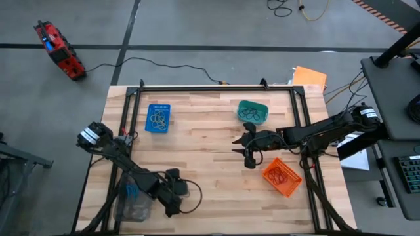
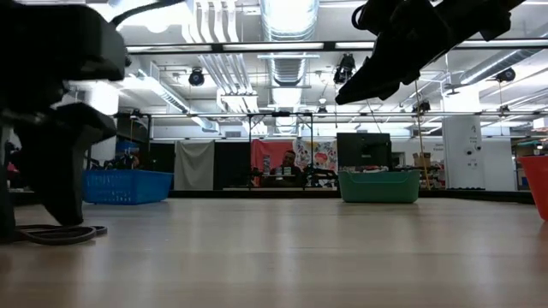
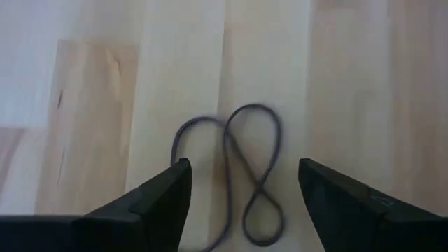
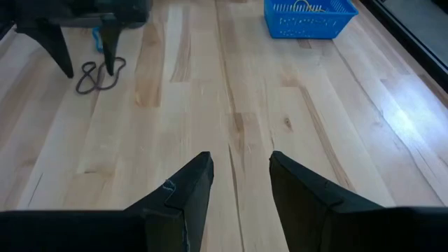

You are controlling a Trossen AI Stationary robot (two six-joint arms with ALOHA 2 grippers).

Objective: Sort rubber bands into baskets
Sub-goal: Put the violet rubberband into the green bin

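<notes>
— What's nearest the front edge of the desk (image 1: 210,177)?
— The left tool (image 1: 172,204), fingers spread, low over a dark rubber band (image 3: 241,178) (thin, twisted into loops) lying flat on pale planks.
— And mid-desk?
— The right tool (image 1: 241,149), slightly parted and holding nothing, above bare wood beside the orange mesh basket (image 1: 283,177).
— Farther back?
— The perforated blue basket (image 1: 157,118) and rounded teal basket (image 1: 252,112), both holding bands.
</notes>
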